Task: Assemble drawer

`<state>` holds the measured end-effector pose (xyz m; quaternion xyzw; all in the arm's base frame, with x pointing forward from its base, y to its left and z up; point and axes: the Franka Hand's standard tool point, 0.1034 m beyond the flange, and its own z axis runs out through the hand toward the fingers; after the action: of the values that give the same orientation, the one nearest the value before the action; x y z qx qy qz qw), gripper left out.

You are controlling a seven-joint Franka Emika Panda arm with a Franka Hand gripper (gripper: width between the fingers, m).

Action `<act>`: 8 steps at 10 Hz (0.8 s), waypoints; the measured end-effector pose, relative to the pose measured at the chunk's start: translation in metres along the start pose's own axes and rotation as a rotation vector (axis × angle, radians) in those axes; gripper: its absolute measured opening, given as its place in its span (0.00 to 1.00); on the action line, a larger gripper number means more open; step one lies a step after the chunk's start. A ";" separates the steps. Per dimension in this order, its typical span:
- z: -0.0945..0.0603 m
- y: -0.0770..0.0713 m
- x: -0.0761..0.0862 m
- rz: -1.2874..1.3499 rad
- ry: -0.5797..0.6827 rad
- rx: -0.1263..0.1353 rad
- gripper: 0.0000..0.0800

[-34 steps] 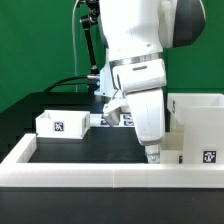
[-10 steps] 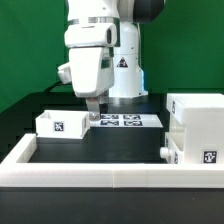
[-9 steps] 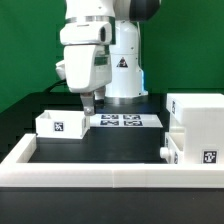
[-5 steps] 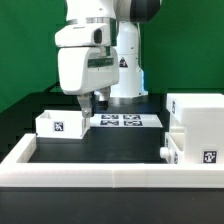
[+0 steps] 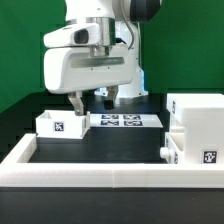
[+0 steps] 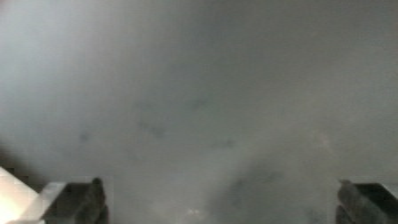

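Note:
The drawer housing (image 5: 197, 124) is a tall white block at the exterior view's right, with a tag low on its front. A small white tray (image 5: 172, 153) sits low against its left side. A second open-topped tray (image 5: 58, 124) with a tag stands at the left. My gripper (image 5: 91, 102) hangs open and empty just above and to the right of the left tray, touching nothing. In the wrist view the gripper (image 6: 221, 205) shows two dark fingertips (image 6: 71, 200) far apart over a blurred grey surface. A white corner (image 6: 13, 192) shows beside one finger.
The marker board (image 5: 124, 121) lies flat behind the gripper near the arm's base. A low white rail (image 5: 100, 174) edges the black table at the front and left. A green backdrop stands behind.
The gripper has moved from beside the housing at the right across to above the left tray. Over the last second its hand has turned so that it faces the camera broadside.

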<state>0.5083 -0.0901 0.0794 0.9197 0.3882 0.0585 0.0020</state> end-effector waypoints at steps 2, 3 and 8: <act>-0.008 -0.008 -0.021 0.237 -0.004 -0.001 0.81; -0.009 -0.015 -0.037 0.335 0.004 -0.010 0.81; -0.007 -0.023 -0.044 0.610 0.016 -0.009 0.81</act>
<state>0.4609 -0.1054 0.0805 0.9933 0.0937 0.0653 -0.0149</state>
